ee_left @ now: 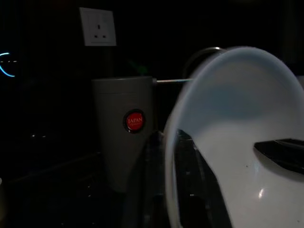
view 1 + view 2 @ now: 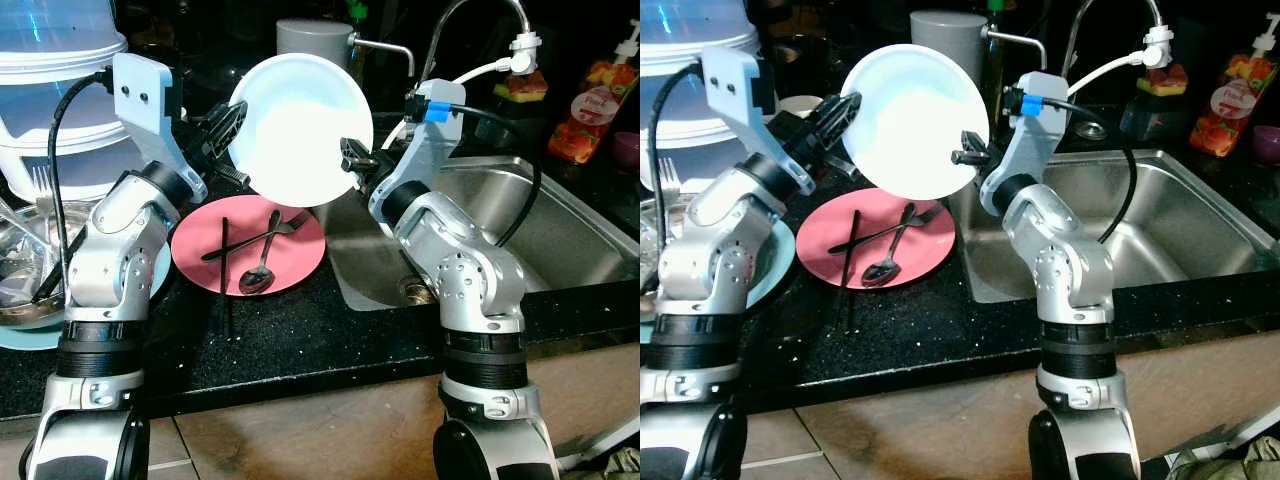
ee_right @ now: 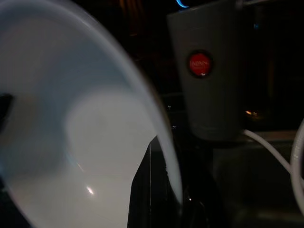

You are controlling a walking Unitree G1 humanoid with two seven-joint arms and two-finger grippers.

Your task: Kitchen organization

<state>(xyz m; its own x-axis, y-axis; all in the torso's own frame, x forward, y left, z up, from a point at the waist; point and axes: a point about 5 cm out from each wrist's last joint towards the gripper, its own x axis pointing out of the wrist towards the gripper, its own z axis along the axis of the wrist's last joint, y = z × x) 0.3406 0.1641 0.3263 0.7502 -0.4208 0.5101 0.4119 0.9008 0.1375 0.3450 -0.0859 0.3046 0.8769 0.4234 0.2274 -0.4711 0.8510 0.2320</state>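
Both jaws pinch the same white plate (image 2: 298,128): left gripper (image 2: 228,128) clamps its left rim, right gripper (image 2: 352,160) clamps its right rim, one finger on each face as seen in both wrist views. Plate held tilted nearly upright in the air, above the counter (image 2: 300,330) and just beside the sink (image 2: 520,230), its hollow face turned toward the head camera.

Count: one white plate held. One pink plate (image 2: 300,262) flat on the black speckled counter below it. On the pink plate: one spoon (image 2: 258,276), one fork (image 2: 275,228), and one dark stick-like utensil (image 2: 223,255) lying upright across its left part; spoon and fork cross each other. A second dark stick (image 2: 231,318) lies on the counter at the pink plate's near edge.

One grey tall water filter with a round red label stands behind the held plate, well back on the counter. One tap (image 2: 470,25) arcs over the sink; basin contents not clear. One bottle with a fruit label (image 2: 590,105) at the far right behind the sink.

At left: a metal bowl (image 2: 25,270) with cutlery, number not countable, resting on a pale blue plate (image 2: 155,275). Behind it, a white plastic container stack (image 2: 55,90); contents cannot be told.
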